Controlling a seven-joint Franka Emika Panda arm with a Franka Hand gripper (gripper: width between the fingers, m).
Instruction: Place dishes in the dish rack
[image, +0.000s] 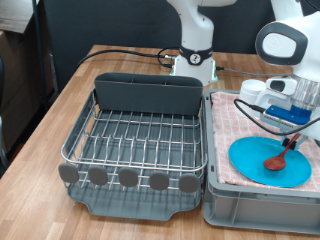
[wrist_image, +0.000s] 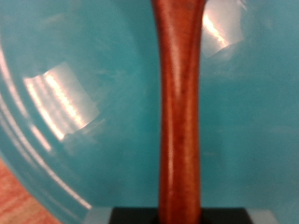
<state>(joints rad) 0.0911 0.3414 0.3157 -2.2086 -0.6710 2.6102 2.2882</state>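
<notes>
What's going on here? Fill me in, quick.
The arm's hand is down over the crate on the exterior view's right, right at the handle of the wooden spoon, which lies on the blue plate. The plate rests on the pink cloth in the crate. The wrist view shows the spoon handle close up over the plate. The dish rack on the left holds no dishes so far.

A pink checked cloth (image: 240, 135) lines a grey crate (image: 255, 205) on the wooden table (image: 60, 110).
</notes>
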